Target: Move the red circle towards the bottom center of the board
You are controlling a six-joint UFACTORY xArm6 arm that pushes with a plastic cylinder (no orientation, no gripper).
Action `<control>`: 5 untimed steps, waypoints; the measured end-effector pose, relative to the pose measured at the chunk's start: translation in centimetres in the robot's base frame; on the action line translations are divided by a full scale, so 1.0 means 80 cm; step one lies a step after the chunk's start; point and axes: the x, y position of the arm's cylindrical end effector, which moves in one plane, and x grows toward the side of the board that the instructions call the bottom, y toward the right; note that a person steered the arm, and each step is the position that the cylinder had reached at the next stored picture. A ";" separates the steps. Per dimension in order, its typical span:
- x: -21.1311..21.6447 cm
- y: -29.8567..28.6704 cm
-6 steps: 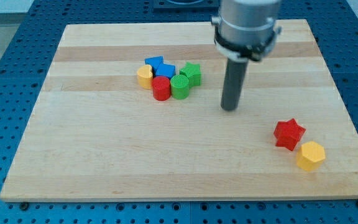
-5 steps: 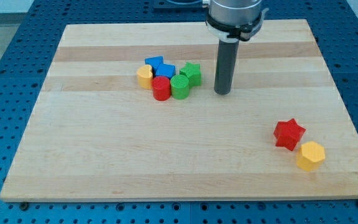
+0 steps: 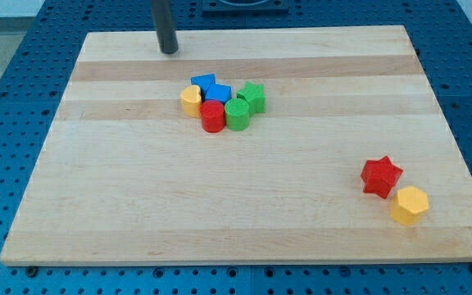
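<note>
Surface: pale wooden board (image 3: 244, 213), carrying eight blocks.
Clustered upper centre, touching: red circle (image 3: 213, 116), green circle (image 3: 238, 115), green block (image 3: 253, 96), two blue blocks (image 3: 210, 87), yellow block (image 3: 191, 100). Lower right, touching: red star (image 3: 381, 177), yellow hexagon (image 3: 409, 205).

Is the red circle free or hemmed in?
Hemmed in: red circle touches yellow, blue and green blocks; only its bottom side is open.

Red circle (image 3: 213, 115), upright cylinder, upper middle of board, pressed among clustered blocks
</note>
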 end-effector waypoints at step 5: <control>0.144 0.082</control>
